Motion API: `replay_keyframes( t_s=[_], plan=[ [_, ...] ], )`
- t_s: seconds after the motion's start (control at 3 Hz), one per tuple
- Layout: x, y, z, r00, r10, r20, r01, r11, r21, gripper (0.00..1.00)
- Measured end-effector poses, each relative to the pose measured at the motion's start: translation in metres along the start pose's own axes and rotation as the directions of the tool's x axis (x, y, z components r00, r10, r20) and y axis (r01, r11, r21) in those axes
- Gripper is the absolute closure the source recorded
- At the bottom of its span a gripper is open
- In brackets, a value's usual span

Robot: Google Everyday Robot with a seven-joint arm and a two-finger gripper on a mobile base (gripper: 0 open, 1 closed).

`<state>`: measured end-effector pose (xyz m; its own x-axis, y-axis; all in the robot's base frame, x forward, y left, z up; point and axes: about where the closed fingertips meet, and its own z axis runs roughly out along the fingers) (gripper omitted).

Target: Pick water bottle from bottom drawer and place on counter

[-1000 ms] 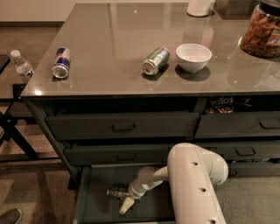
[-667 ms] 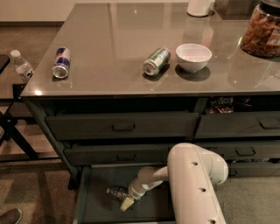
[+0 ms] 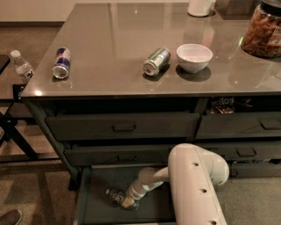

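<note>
The bottom drawer [image 3: 99, 206] stands pulled open below the cabinet, its floor dark grey-green. On that floor lies the water bottle [image 3: 115, 195] on its side, small and clear. My gripper [image 3: 127, 201] reaches down into the drawer at the end of the white arm [image 3: 193, 184] and sits right at the bottle's right end, covering part of it. The counter [image 3: 131, 35] is a glossy grey-brown top above the drawers.
On the counter lie a blue-and-silver can [image 3: 61, 63] and a green can [image 3: 156, 61] on their sides, with a white bowl [image 3: 194, 57], a snack jar [image 3: 264, 30] and a white container [image 3: 201, 7]. Another clear bottle [image 3: 21, 66] stands left of the counter, above a folding stand [image 3: 13, 136].
</note>
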<state>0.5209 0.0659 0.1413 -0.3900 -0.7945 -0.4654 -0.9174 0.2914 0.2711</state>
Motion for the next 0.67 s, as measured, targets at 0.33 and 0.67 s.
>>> replay_keyframes(
  t_s=[0.33,0.67],
  plan=[
    [0.0,0.0,0.0,1.0,0.0,0.0,0.0,1.0,0.0,0.95],
    [0.0,0.0,0.0,1.0,0.0,0.0,0.0,1.0,0.0,1.0]
  ],
)
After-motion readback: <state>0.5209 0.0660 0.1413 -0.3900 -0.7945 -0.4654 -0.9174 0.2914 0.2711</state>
